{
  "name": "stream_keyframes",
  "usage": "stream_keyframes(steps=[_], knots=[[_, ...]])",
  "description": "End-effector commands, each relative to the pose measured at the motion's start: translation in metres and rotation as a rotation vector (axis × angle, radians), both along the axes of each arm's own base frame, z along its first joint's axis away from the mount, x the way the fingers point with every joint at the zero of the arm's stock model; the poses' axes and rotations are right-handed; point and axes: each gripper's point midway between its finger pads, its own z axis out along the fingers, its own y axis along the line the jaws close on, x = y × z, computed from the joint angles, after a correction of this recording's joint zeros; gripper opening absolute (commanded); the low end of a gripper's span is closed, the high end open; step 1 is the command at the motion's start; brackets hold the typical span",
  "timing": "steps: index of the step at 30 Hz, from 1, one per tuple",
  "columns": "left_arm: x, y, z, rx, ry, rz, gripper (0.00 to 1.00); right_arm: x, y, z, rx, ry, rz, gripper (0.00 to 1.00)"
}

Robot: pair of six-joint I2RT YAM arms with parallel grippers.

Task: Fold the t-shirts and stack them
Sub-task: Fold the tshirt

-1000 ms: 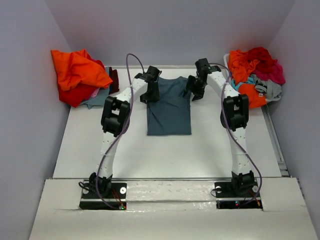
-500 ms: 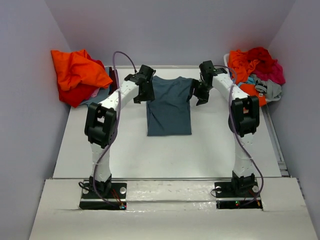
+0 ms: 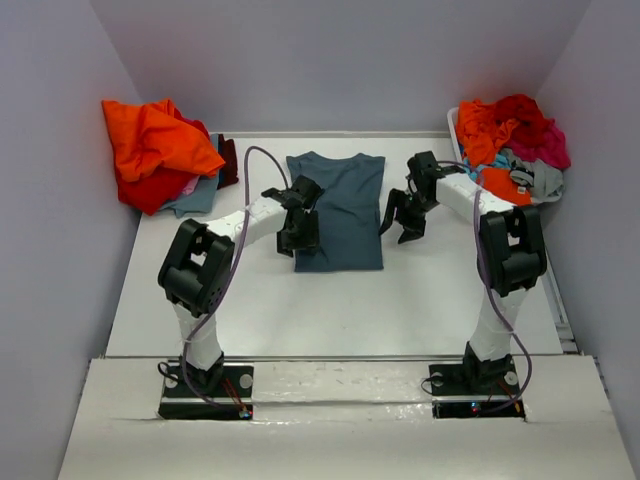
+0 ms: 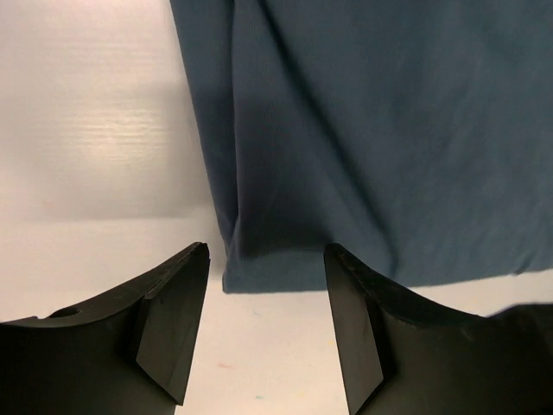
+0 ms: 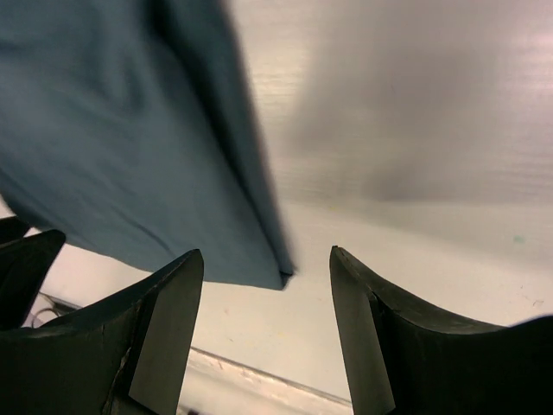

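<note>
A dark slate-blue t-shirt [image 3: 345, 205] lies flat in the middle of the table, sleeves folded in, hem towards me. My left gripper [image 3: 296, 243] is open and empty over the shirt's near left corner [image 4: 238, 277]. My right gripper [image 3: 400, 228] is open and empty just right of the shirt's right edge; its wrist view shows the near right corner [image 5: 276, 272] between the jaws. A pile of orange and red shirts [image 3: 150, 150] sits at the far left. Another pile of orange, red, magenta, teal and grey shirts [image 3: 510, 145] sits at the far right.
The white table [image 3: 330, 310] has bare surface in front of the shirt. Grey walls close in on the left, right and back. The near table edge [image 3: 330, 357] runs just ahead of the arm bases.
Both grippers have moved from the shirt's shoulder area towards me, along its sides, to near its hem. The shirt has not moved.
</note>
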Motion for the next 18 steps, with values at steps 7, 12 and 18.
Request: stream_keyframes(steps=[7,12,18], knots=[[-0.029,-0.002,0.007,-0.114,-0.004,0.022,0.68,-0.031,0.005,-0.012,0.070,-0.001,0.007,0.67],[-0.033,0.005,-0.001,-0.090,-0.001,0.025,0.70,-0.040,0.007,-0.017,0.093,0.010,0.010,0.67],[-0.038,0.004,-0.016,-0.094,0.029,0.033,0.71,-0.047,0.012,-0.027,0.133,0.038,0.024,0.67]])
